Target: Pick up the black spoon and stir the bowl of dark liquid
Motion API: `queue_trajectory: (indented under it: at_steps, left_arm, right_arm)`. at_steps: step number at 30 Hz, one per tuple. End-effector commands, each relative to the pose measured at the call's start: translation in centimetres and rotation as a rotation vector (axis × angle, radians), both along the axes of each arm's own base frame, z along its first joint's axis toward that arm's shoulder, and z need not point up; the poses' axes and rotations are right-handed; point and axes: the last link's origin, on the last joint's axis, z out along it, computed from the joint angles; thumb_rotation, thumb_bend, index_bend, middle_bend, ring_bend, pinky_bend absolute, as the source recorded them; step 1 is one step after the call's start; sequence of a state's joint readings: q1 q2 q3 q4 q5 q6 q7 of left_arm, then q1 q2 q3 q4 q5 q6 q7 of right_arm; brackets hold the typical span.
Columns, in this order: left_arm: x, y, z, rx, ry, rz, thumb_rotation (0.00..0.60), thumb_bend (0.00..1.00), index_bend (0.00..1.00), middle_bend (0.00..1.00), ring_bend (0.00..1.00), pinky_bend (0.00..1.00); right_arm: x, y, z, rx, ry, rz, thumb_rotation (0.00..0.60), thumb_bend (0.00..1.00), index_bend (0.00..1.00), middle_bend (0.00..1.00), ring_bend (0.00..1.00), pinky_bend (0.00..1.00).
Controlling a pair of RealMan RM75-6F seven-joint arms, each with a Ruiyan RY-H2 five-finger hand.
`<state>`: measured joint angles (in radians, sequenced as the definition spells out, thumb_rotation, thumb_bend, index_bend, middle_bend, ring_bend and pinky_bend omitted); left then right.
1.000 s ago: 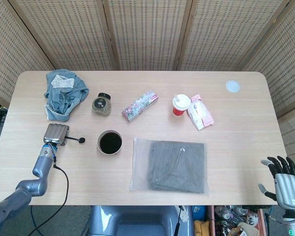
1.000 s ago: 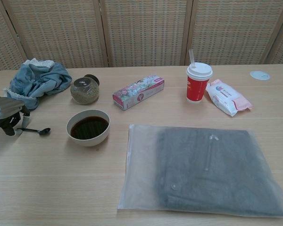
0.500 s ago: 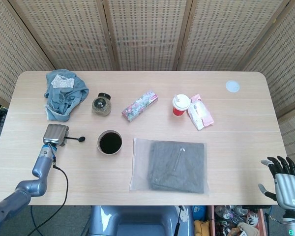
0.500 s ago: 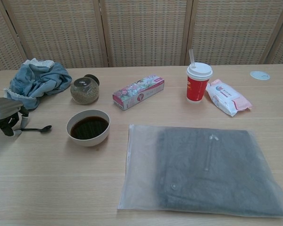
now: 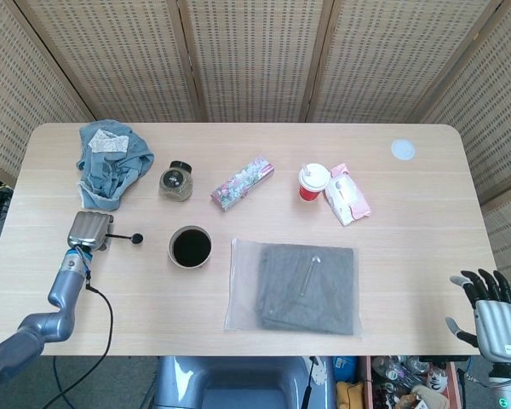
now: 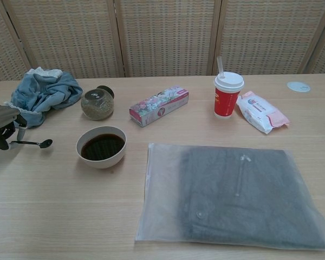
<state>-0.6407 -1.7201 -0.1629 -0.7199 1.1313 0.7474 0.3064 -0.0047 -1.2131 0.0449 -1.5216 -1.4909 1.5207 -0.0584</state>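
- the black spoon (image 6: 31,143) sticks out sideways from the left hand (image 5: 88,230), its handle pinched in the fingers and its small round bowl end pointing away toward the bowl of dark liquid (image 6: 102,146).
- the spoon looks lifted just clear of the surface (image 5: 409,221), roughly level; its shadow lies right under it in the chest view.
- the bowl of dark liquid sits just past the spoon's tip, on the side of the hand away from the surface's edge, apart from the spoon and not touched.
- the left hand is closed around the handle, fingers curled under.
- beyond the left hand, toward the screens, lies a crumpled blue cloth (image 5: 109,162), with a small glass jar (image 5: 176,181) near it.
- the right hand (image 5: 490,308) hangs well apart, off the near corner of the surface, fingers spread and holding nothing.
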Motion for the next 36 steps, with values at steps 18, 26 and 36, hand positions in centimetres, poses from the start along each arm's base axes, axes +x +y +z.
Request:
queue_trajectory:
  at_steps: [18,26,36]
  left_arm:
    - [6.1,-0.6,4.3,0.034,0.300,-0.485,0.600,0.41,0.65,0.82,0.65,0.54]
    - [8.7,-0.6,2.8,-0.018,0.388,-0.619,0.600,0.41,0.65,0.82,0.65,0.54]
    - [12.1,-0.7,0.2,-0.063,0.486,-0.768,0.600,0.41,0.65,0.82,0.65,0.54]
  right_arm:
    - [0.1,0.1,-0.3,-0.002,-0.025,0.027,0.600,0.34,0.29,0.30,0.15,0.12]
    - [0.0,0.2,-0.2,-0.005,-0.032,0.030,0.600,0.34,0.29,0.30,0.15,0.12]
    - [-0.3,0.4,-0.1,-0.007,-0.035,0.029,0.600,0.34,0.29,0.30,0.15,0.12]
